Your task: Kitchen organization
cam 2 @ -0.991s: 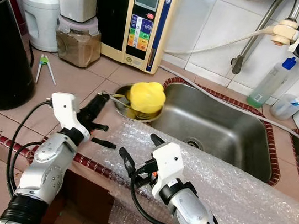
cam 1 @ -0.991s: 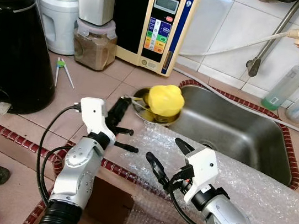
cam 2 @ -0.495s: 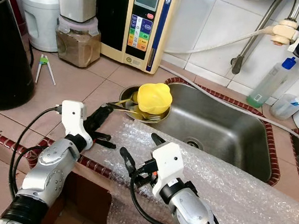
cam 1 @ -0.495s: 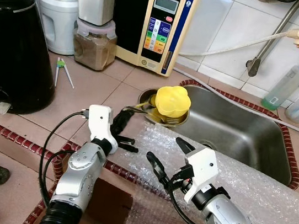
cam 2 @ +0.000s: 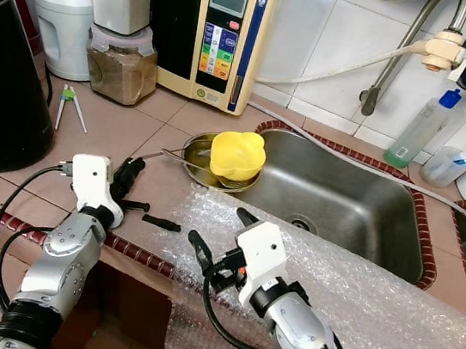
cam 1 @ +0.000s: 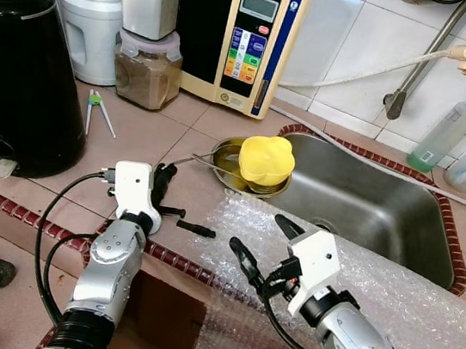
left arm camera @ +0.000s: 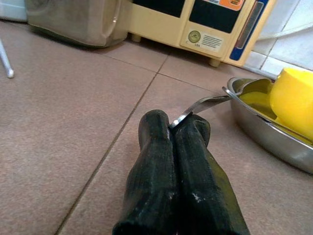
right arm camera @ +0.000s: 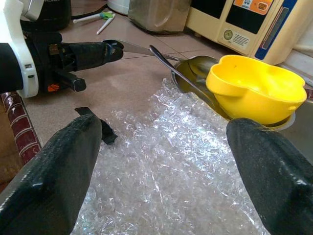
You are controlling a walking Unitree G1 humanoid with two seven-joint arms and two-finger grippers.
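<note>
Spoon point(left arm camera: 203, 104) bowl hidden under yellow cup point(cam 1: 266, 159). Left gripper point(left arm camera: 177, 128) lying low on counter, pinching spoon handle, pointing 1 o'clock. Right gripper point(cam 1: 261, 252) hovering, fingers spread wide.

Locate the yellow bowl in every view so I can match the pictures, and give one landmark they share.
Left eye view: yellow bowl centre, in the steel dish at the sink's corner.
Right eye view: yellow bowl centre, same dish.
Left wrist view: yellow bowl at the right edge.
Right wrist view: yellow bowl upper right, beyond the bubble wrap.
Shared landmark: the cream water appliance behind it.
</note>
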